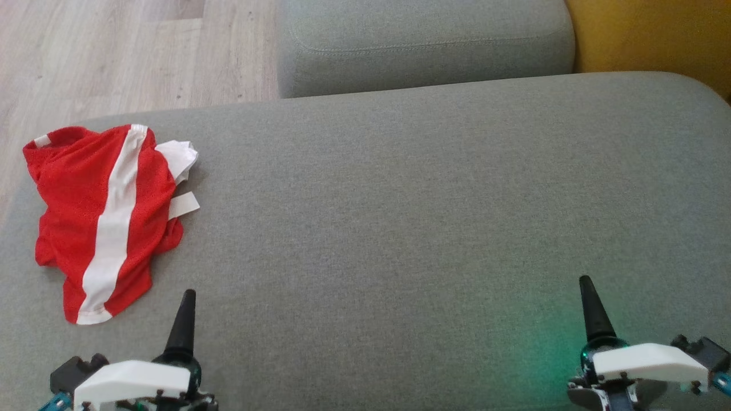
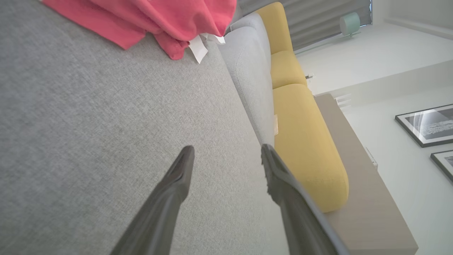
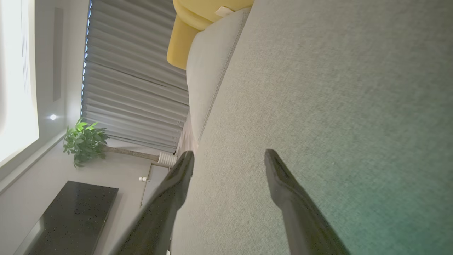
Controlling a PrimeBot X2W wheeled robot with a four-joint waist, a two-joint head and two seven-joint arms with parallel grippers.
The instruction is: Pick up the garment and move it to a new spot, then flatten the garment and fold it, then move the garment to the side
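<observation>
Grey woven fabric covers the wide sofa seat (image 1: 400, 228), and at its left end the garment (image 1: 74, 194), red with a white stripe, is seen lying crumpled. The left gripper (image 2: 227, 148) is held near it, jaws spread wide with nothing gripped. The right gripper (image 3: 229, 152) is likewise parted and empty, well apart from the cloth.
</observation>
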